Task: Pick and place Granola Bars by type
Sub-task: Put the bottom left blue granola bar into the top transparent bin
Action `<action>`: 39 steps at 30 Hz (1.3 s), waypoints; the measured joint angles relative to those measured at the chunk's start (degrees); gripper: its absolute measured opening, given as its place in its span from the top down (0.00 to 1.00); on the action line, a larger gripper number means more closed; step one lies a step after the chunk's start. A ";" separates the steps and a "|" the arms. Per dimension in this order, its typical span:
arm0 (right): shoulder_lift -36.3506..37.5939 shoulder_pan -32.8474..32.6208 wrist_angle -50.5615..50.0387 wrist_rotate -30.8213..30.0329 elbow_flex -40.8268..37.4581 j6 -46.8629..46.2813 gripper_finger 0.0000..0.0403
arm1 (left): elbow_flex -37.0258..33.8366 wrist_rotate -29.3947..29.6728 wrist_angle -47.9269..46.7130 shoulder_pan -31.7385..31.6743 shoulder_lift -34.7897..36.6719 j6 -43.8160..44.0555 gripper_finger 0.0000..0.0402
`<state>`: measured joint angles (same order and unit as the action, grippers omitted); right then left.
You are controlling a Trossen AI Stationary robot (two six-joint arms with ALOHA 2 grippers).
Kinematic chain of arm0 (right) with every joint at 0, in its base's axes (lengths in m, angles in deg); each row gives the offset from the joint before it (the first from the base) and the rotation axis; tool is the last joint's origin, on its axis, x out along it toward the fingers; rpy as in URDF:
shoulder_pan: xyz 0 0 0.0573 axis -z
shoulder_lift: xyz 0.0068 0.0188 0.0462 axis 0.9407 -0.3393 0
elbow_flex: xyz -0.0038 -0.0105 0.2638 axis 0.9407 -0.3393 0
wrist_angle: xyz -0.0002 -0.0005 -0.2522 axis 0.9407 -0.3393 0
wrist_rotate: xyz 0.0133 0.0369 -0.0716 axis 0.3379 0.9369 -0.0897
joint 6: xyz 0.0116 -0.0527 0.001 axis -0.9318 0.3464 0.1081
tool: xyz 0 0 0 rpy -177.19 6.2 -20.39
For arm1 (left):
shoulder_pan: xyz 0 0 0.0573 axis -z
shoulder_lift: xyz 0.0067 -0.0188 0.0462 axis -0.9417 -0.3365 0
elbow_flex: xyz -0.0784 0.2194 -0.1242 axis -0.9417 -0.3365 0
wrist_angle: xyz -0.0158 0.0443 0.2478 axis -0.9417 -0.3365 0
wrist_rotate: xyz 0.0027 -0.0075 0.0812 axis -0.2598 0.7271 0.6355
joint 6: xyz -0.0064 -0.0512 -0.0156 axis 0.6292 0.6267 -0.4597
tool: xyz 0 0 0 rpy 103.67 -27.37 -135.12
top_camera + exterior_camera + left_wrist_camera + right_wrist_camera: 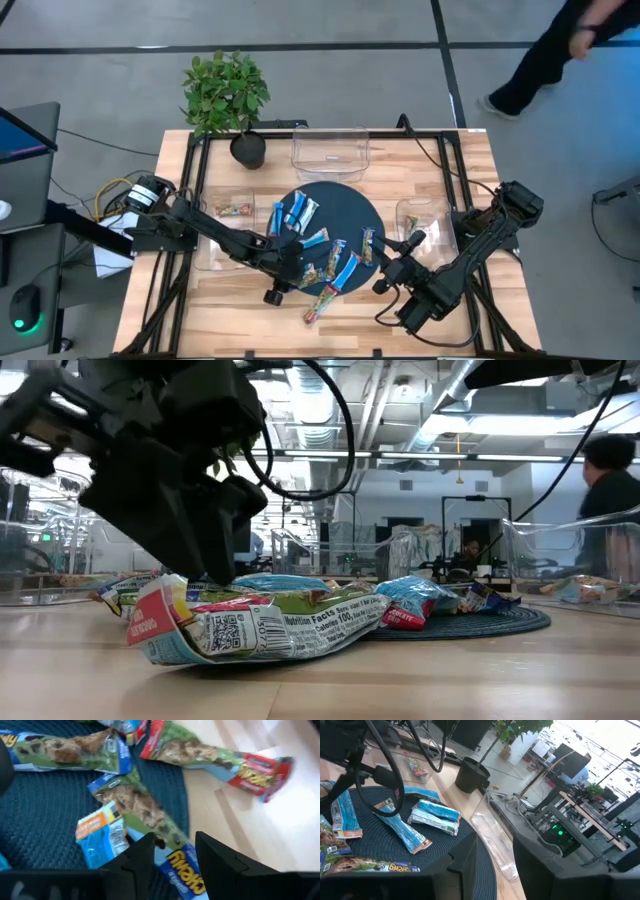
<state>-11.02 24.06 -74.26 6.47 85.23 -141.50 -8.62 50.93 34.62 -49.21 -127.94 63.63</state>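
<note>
Several granola bars, blue-and-white (298, 212) and green-wrapped (340, 270), lie spread on a dark round mat (345, 205); one multicoloured bar (260, 630) lies on the wood just off the mat's near edge. My left gripper (175, 855) is open and low over the mat's near edge, slanting down. Its fingers stand on either side of the end of a green bar (145, 812) printed with the word Chewy. My right gripper (495, 855) hangs open above the mat's right side with nothing between its fingers. My left gripper has one finger (142, 857) on each side of the green bar's near end (182, 870), coming at it slanting from above and lying across it. The bar lies flat over the mat's edge. Whether the fingers touch it, I cannot tell.
Clear bins stand at the far side (330, 155), the left (230, 210) and the right (425, 225) of the mat. A potted plant (225, 95) sits at the far left corner. Black frame rails border the table, and a person (560, 50) walks beyond the far right.
</note>
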 joint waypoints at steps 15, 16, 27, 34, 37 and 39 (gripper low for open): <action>0.00 0.00 0.00 0.00 0.00 0.00 0.70 | 0.11 0.19 -1.12 0.00 -1.57 1.15 0.55; 0.00 0.00 0.00 0.00 0.00 0.00 0.70 | 0.11 0.21 -1.22 0.00 -1.57 1.15 0.55; 0.00 0.00 0.00 -0.02 0.00 0.02 0.70 | 0.09 -1.79 -1.96 0.00 -1.59 -1.34 0.58; 0.00 0.00 0.00 -0.02 0.00 0.02 0.70 | 0.09 -1.99 -2.25 0.00 -1.59 -2.04 0.71; 0.00 0.00 0.00 -0.02 0.00 0.00 0.70 | 0.07 -1.80 -2.19 0.00 -1.59 -2.07 0.77; 0.00 0.00 0.00 -0.02 0.00 0.00 0.70 | 0.07 -1.73 -2.14 0.00 -1.59 -2.07 0.79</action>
<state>-11.02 24.06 -74.26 6.45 85.23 -141.49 -8.55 49.20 32.49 -49.21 -129.52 61.56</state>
